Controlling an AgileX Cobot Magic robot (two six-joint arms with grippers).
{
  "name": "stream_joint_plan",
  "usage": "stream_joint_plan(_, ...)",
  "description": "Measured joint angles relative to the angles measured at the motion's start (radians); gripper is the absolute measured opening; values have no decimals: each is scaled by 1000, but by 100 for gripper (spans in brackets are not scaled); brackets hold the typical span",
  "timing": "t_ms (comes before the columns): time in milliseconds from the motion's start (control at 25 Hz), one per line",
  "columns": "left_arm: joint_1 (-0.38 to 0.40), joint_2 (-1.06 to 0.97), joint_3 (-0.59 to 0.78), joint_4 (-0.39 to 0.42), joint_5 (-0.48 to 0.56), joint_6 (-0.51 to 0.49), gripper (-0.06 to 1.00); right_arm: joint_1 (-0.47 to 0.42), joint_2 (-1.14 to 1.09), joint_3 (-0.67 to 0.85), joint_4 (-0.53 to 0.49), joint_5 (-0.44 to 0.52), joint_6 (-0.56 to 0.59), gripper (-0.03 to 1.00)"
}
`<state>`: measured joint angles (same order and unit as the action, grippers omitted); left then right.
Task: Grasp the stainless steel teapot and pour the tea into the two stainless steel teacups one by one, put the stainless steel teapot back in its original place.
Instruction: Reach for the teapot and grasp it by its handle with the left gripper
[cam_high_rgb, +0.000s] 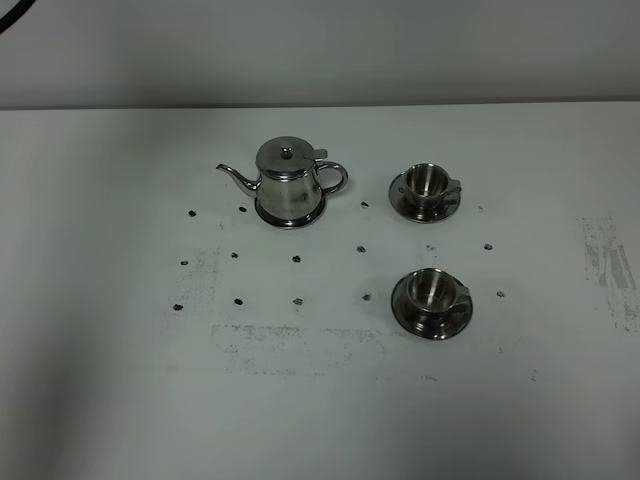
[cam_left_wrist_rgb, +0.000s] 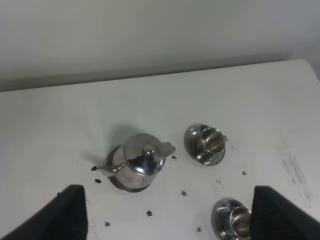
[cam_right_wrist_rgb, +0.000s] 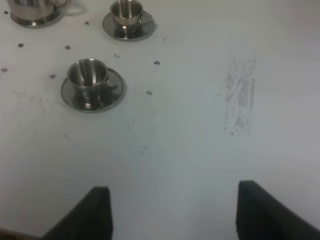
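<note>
On white tabletop (cam_high_rgb: 100, 380), seen from high up: steel teapot (cam_high_rgb: 288, 180) stands upright, lid on, on its round dish (cam_high_rgb: 290, 217), left of centre. Spout points left, handle toward the cups. Two steel cups to the right, each on a saucer (cam_high_rgb: 402, 303): far cup (cam_high_rgb: 428, 181) level w/ teapot, near cup (cam_high_rgb: 434, 289) closer to the front. Dark specks (cam_high_rgb: 297, 259) dot the surface btwn them. Wrist views: left jaws wide apart, empty; right jaws wide apart, empty.

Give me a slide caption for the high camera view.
Steel teapot on its dish, spout to the left; far teacup and near teacup to its right on a white table.
</note>
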<state>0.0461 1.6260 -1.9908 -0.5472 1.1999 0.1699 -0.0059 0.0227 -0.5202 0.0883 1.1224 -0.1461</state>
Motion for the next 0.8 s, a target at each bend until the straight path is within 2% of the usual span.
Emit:
stream_joint_plan(200, -35, -20, 1, 3, 0, 0, 66, 0, 0, 0, 0, 0, 0, 55)
stream_joint_plan(320, -114, -16, 1, 3, 0, 0, 66, 0, 0, 0, 0, 0, 1, 55)
stream_joint_plan(400, -193, 2, 1, 8, 0, 0, 66, 0, 0, 0, 0, 0, 1, 55)
stream_joint_plan(480, -273, 29, 1, 48, 0, 0, 66, 0, 0, 0, 0, 0, 1, 55)
stream_joint_plan(680, -478, 141, 1, 221, -1, -21, 60, 0, 0, 0, 0, 0, 1, 55)
stream_joint_plan(800, -570, 211, 1, 312, -1, -41, 57, 0, 0, 0, 0, 0, 1, 55)
